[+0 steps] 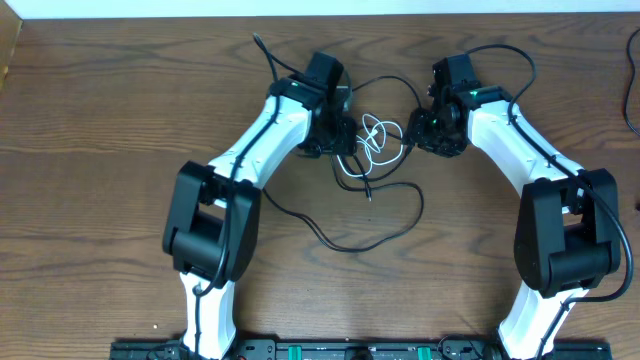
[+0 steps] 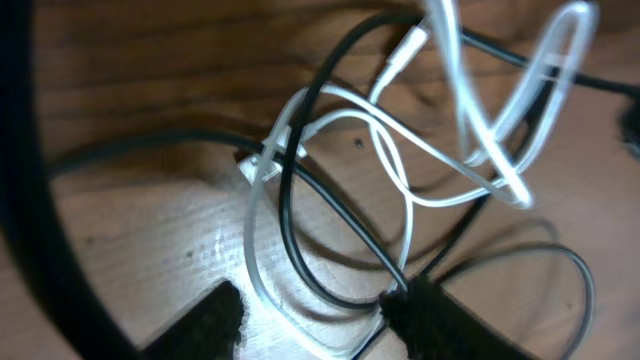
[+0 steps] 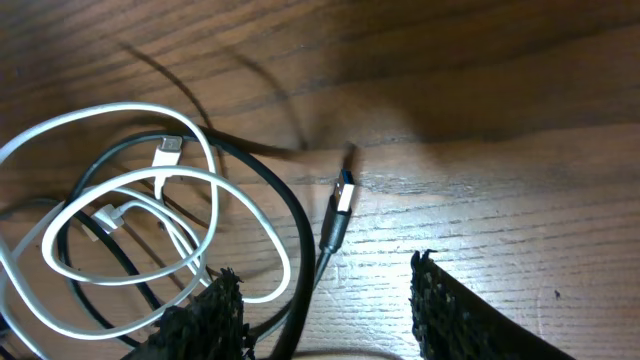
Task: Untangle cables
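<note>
The white cable [image 1: 378, 138] lies in small loops on the wood table, between my two grippers. The black cable [image 1: 418, 205] crosses it and sweeps in a wide loop toward the front. My left gripper [image 1: 345, 135] is open just left of the tangle. In the left wrist view, a white cable [image 2: 400, 170] loop and a black cable [image 2: 300, 250] loop lie between its fingers [image 2: 320, 315]. My right gripper [image 1: 420, 130] is open just right of the tangle. In the right wrist view, the black cable's plug end [image 3: 340, 205] lies between its fingers [image 3: 320, 300], with the white loops [image 3: 150, 180] to the left.
The brown wood table [image 1: 100, 150] ends at a far edge along the top of the overhead view. A thicker black arm cord [image 1: 520, 60] arcs over the right arm. Another dark cord [image 1: 630, 100] hangs at the right edge.
</note>
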`<action>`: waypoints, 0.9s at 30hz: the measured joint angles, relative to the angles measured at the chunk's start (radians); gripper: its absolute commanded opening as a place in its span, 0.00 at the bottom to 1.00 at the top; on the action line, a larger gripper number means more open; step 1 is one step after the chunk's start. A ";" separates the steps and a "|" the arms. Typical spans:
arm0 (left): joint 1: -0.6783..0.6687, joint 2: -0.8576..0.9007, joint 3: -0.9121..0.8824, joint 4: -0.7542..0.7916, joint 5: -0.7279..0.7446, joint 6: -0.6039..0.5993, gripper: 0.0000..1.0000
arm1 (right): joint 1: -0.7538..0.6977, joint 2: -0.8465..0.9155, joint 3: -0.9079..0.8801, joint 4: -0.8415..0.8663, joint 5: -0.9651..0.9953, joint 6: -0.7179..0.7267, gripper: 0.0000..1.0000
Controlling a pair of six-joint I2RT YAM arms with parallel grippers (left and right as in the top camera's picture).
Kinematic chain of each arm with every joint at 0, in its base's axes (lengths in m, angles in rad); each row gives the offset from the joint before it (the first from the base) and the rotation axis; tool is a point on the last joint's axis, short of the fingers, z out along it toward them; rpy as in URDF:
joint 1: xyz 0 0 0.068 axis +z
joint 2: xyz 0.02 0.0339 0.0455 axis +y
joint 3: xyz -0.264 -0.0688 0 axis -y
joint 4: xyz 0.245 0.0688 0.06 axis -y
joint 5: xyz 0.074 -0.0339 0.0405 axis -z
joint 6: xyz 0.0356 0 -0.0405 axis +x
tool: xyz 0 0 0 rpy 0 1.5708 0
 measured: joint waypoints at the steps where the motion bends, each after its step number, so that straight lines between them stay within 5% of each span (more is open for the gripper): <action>1: 0.000 0.010 0.000 0.000 -0.003 -0.006 0.41 | 0.000 0.000 0.000 -0.001 0.000 0.000 0.52; 4: 0.000 0.037 0.000 0.003 -0.017 -0.015 0.36 | 0.000 0.000 0.000 -0.001 -0.003 0.000 0.52; 7: 0.003 0.048 0.000 0.006 -0.021 -0.030 0.08 | 0.000 0.000 0.000 0.000 -0.022 -0.004 0.52; 17: 0.017 0.026 0.000 -0.022 -0.038 -0.031 0.08 | 0.020 0.000 0.000 0.024 -0.150 -0.066 0.54; 27: 0.039 -0.322 0.001 -0.057 0.035 -0.031 0.08 | 0.100 0.000 0.000 0.110 -0.285 -0.092 0.54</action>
